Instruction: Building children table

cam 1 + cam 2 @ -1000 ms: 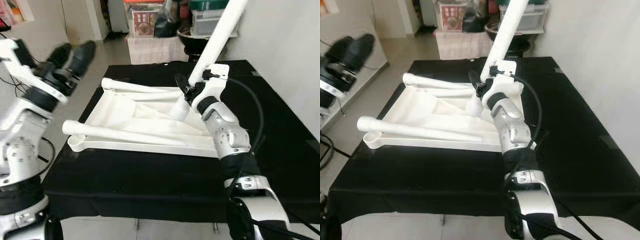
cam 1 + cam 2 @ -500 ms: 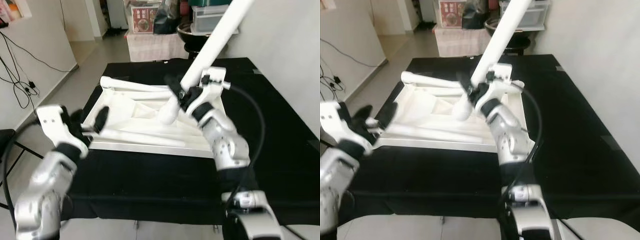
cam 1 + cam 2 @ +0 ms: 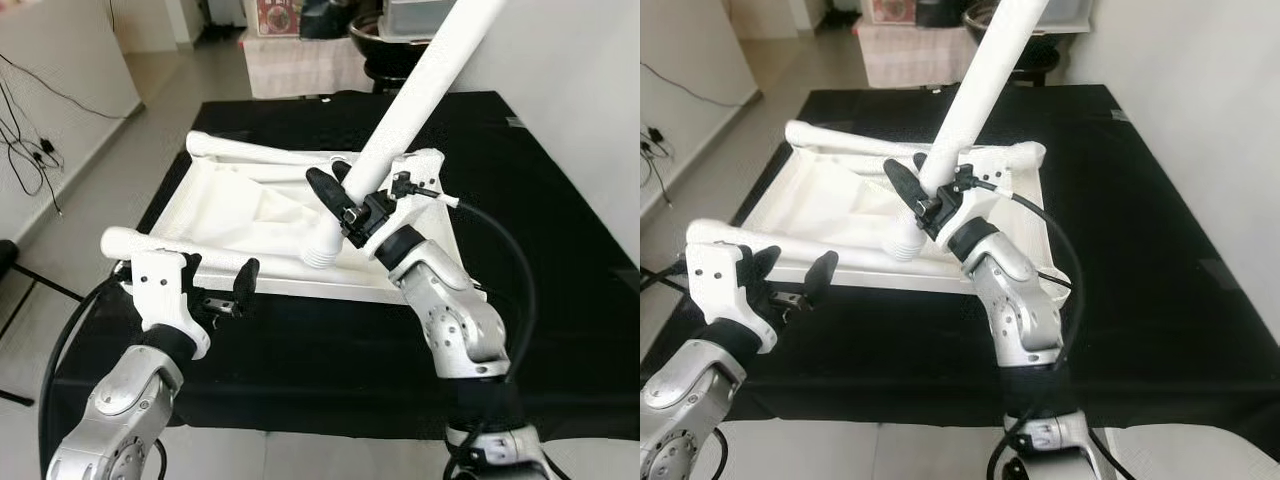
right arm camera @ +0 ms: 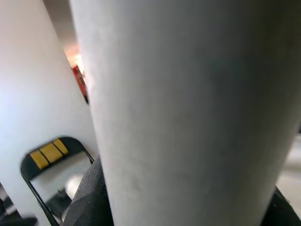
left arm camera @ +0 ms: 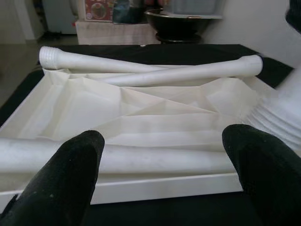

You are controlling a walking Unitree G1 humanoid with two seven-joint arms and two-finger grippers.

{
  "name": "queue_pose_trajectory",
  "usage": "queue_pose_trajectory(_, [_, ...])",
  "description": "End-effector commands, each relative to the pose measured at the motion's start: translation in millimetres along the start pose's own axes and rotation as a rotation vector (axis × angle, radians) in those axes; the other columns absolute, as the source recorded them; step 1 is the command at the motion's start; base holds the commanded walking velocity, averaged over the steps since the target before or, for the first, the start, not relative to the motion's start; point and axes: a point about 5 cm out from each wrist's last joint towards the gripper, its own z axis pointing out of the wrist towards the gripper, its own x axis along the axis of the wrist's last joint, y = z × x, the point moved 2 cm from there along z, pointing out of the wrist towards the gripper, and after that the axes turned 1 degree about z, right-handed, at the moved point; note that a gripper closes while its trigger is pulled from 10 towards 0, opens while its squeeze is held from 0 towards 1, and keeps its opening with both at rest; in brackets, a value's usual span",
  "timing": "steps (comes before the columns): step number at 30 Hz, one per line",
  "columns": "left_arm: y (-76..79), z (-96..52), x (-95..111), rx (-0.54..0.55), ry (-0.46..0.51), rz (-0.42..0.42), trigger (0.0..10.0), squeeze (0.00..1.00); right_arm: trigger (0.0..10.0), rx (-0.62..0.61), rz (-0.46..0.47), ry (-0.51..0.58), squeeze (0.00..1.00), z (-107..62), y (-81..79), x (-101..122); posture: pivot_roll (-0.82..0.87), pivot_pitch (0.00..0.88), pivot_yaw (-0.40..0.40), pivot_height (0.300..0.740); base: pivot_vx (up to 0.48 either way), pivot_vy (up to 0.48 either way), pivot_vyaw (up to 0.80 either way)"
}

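An upturned white table top lies on the black table, with two white legs resting along its far side and one white leg along its near edge. My right gripper is shut on another white leg, which slants up and away; its threaded end hangs just above the table top. The held leg shows close up in the right wrist view. My left gripper is open at the near left edge, its fingers on the near side of the near leg without touching it.
A pale wall runs along the right of the black table. Storage boxes and a dark bowl stand beyond the far edge. Cables hang against a wall at the left. A folding chair appears in the right wrist view.
My left arm has dropped from high on the left to the table top's near left edge, gripper open. The right gripper has carried the held leg leftward and nearer. The camera has tilted.
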Motion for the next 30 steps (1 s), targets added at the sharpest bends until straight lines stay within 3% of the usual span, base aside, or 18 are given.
queue_pose_trajectory(1, [0.4, -1.3, 3, 0.0, 0.003, 0.023, 10.0, 0.0, 10.0, 0.004, -0.011, -0.018, 0.0, -0.7, -3.2, 0, -0.1, 0.174, 0.055, 0.74, 0.0, 0.0, 0.0])
queue_pose_trajectory(10, [-3.8, 4.2, 2, 0.057, 0.014, 0.025, 10.0, 0.0, 10.0, -0.027, -0.024, -0.004, 0.0, -1.9, 0.5, 5, -0.1, 0.133, 0.06, 0.74, 0.273, 0.0, -0.51])
queue_pose_trajectory(14, [-2.0, 5.0, 2, 0.056, 0.015, 0.023, 10.0, 0.0, 10.0, -0.028, -0.053, 0.006, 0.0, -1.0, 0.7, 8, -0.1, 0.126, 0.061, 0.74, 0.328, 0.0, 0.0])
queue_pose_trajectory(16, [-2.6, 4.6, -2, 0.063, 0.005, 0.023, 10.0, 0.0, 10.0, 0.013, -0.024, 0.025, 0.0, -0.5, -2.8, 9, -0.1, 0.125, 0.062, 0.74, 0.334, 0.0, 0.0])
queue_pose_trajectory(20, [-1.7, 3.3, -5, 0.06, -0.007, 0.023, 10.0, 0.0, 10.0, 0.07, -0.079, 0.038, 0.0, -0.4, -8.3, 12, -0.09, 0.123, 0.063, 0.74, 0.333, 0.0, 0.75])
queue_pose_trajectory(21, [-0.3, 2.9, -6, 0.054, -0.011, 0.027, 10.0, 0.0, 10.0, 0.073, -0.049, 0.064, 0.0, -0.6, -9.1, 14, -0.09, 0.124, 0.063, 0.74, 0.334, 0.0, 0.8])
queue_pose_trajectory(25, [3.3, 1.2, -13, 0.038, -0.046, 0.057, 10.0, 0.0, 10.0, 0.03, -0.106, -0.022, 0.0, 2.0, -5.2, 5, -0.09, 0.126, 0.064, 0.74, 0.065, 0.0, 0.0])
queue_pose_trajectory(30, [10.2, -5.5, -22, 0.0, -0.078, 0.047, 10.0, 0.0, 10.0, 0.066, -0.073, 0.006, 0.0, 0.6, -5.6, 9, -0.1, 0.134, 0.065, 0.74, 0.0, 0.0, 0.0])
